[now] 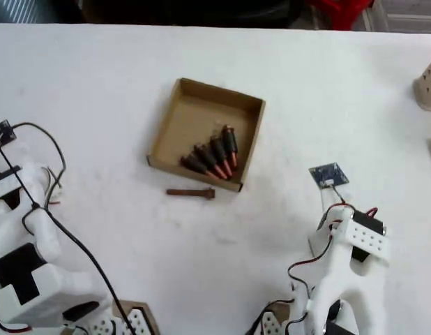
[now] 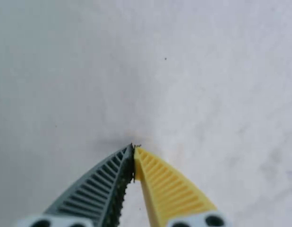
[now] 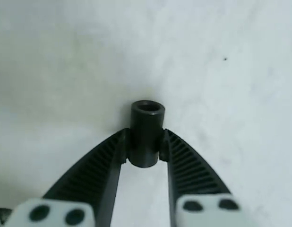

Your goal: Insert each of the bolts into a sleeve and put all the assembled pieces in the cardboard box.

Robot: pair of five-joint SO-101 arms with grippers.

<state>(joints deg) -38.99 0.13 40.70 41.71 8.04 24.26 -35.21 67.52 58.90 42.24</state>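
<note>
A cardboard box (image 1: pixel 175 127) sits in the middle of the table with several assembled bolt-and-sleeve pieces (image 1: pixel 213 157) lying in its near right corner. One loose brown bolt (image 1: pixel 191 192) lies on the table just in front of the box. In the right wrist view my right gripper (image 3: pixel 145 144) is shut on a black sleeve (image 3: pixel 147 130), held upright with its open hole facing away from the fingers, above bare table. My left gripper (image 2: pixel 133 158) is shut with nothing in it, its grey and yellow fingers meeting over bare table. The arms stand at the near left (image 1: pixel 27 265) and near right (image 1: pixel 348 258).
A small blue circuit board (image 1: pixel 329 175) is mounted on the right arm, right of the box. A beige perforated object (image 1: pixel 428 87) stands at the far right edge. Black cables (image 1: pixel 55 209) trail over the left arm.
</note>
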